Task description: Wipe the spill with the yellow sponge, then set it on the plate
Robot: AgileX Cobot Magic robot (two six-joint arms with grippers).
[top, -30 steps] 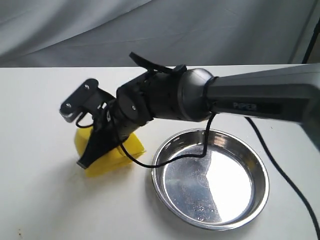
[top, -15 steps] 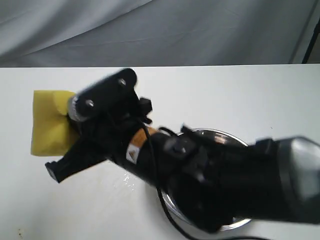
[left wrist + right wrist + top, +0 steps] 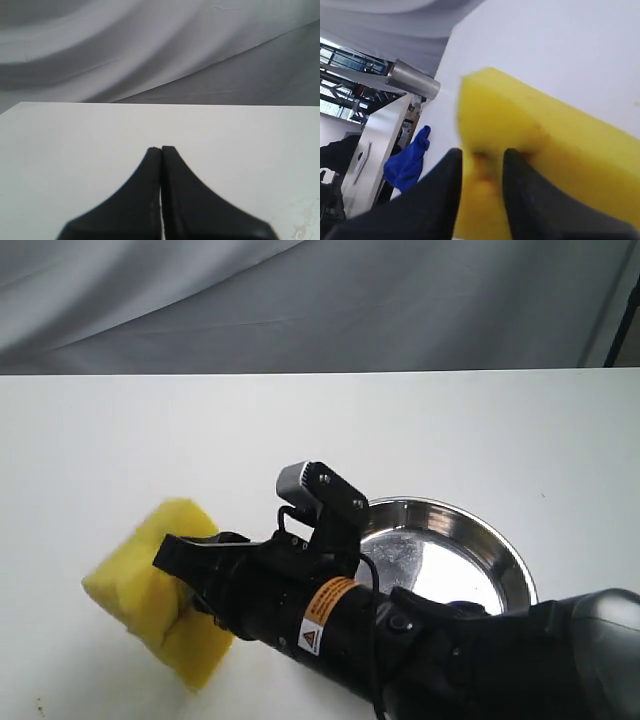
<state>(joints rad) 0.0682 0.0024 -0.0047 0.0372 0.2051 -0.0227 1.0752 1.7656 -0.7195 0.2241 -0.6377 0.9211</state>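
Note:
My right gripper [image 3: 185, 575] reaches across to the table's left front and is opening on the yellow sponge [image 3: 145, 590], which is tilted with one corner pointing down. In the right wrist view both black fingers [image 3: 512, 165] stand apart at the sponge [image 3: 555, 145], whose foam shows brownish stains at the grip [image 3: 481, 152]. Right of the sponge is the silver plate [image 3: 495, 545], its near side hidden behind the arm. No spill shows; the arm covers the table there. My left gripper [image 3: 161, 148] is shut on nothing, over bare white table.
A grey cloth [image 3: 320, 300] hangs behind the table's far edge. Tiny dark specks [image 3: 40, 703] dot the front left corner. The right wrist view shows a blue object [image 3: 407, 160] and a metal tube [image 3: 412, 82] beyond the table edge.
The right arm swept the sponge from beside the plate out to the far left, then back toward the front left. The sponge now stands more tilted.

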